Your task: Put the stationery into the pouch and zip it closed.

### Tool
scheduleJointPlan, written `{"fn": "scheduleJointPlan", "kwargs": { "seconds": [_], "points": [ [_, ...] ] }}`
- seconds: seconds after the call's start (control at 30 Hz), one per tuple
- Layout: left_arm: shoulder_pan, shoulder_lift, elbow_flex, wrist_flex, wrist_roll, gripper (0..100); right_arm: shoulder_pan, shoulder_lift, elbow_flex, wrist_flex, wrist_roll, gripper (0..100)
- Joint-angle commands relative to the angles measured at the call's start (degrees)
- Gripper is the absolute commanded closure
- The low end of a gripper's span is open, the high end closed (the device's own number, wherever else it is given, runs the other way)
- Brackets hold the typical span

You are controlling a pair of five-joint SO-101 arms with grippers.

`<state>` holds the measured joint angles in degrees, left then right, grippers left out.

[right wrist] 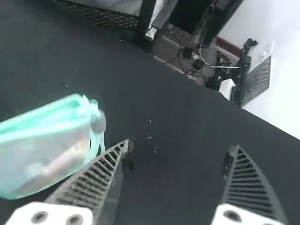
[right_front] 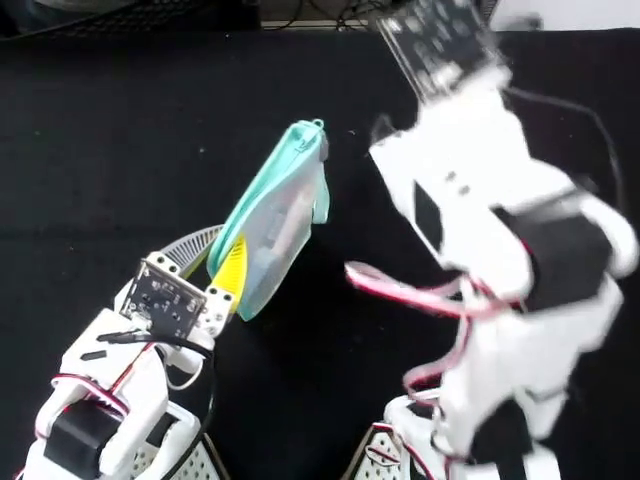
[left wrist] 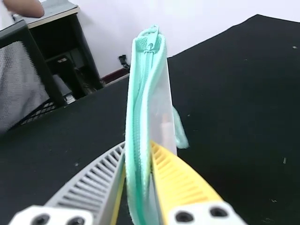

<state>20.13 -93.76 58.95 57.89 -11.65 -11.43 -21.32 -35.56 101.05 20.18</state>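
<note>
- left gripper point(left wrist: 138, 150) point(right_front: 222, 268): at 7 o'clock above the table, clamped on the near end of the pouch point(left wrist: 146, 93). One ribbed grey finger point(left wrist: 93, 183) and one ribbed yellow finger point(left wrist: 183, 183) press on opposite faces.
- pouch: flat, slim and on edge, with the zipper point(left wrist: 136, 140) seam on top. Mint fabric trim, translucent frosted plastic walls. In the high view the pouch point(right_front: 280, 220) runs from the jaws toward 1 o'clock. Cannot tell if its lower edge touches the table.
- stationery point(right_front: 285, 235): pale stick-like shapes showing through the wall, inside the pouch. Too blurred to tell the items apart.
- slider point(left wrist: 151, 45): at the far tip of the zipper. The teeth along the seam look joined.
- loop point(right_front: 322, 195): thin mint strap hanging off the far end.
- right gripper point(right wrist: 178, 154): spread wide, holding nothing. Dark ribbed fingers point(right wrist: 93, 183), with the pouch point(right wrist: 42, 140) just beside one of them, not touching.
- right arm point(right_front: 500, 230): white shells, red and white wiring, at 3 to 5 o'clock.
- table point(right_front: 120, 150): matte black cloth.
</note>
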Motion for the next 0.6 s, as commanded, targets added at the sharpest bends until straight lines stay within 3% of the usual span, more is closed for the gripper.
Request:
{"fn": "scheduleJointPlan", "kwargs": {
  "seconds": [0.0,0.2,0.27,0.37,0.57],
  "points": [
    [-5.4,-0.4,-2.5,-1.4,-0.2,97,4.6,-5.8,12.3,-1.6,-0.4,68.8],
    [-19.6,-0.4,-4.9,-5.9,-4.5,97,12.8,-14.7,39.0,-13.9,-0.5,99.2],
    [-24.3,-0.4,-4.4,-8.9,-5.0,97,14.8,-18.4,48.8,-20.0,-0.4,95.3],
    [-29.2,0.3,-4.3,-12.6,-6.6,97,17.0,-24.4,64.7,-30.5,-0.5,98.7],
    [-29.1,3.0,5.5,-22.3,-16.4,97,17.3,-37.5,96.0,-49.8,-0.5,98.5]
  ]
}}
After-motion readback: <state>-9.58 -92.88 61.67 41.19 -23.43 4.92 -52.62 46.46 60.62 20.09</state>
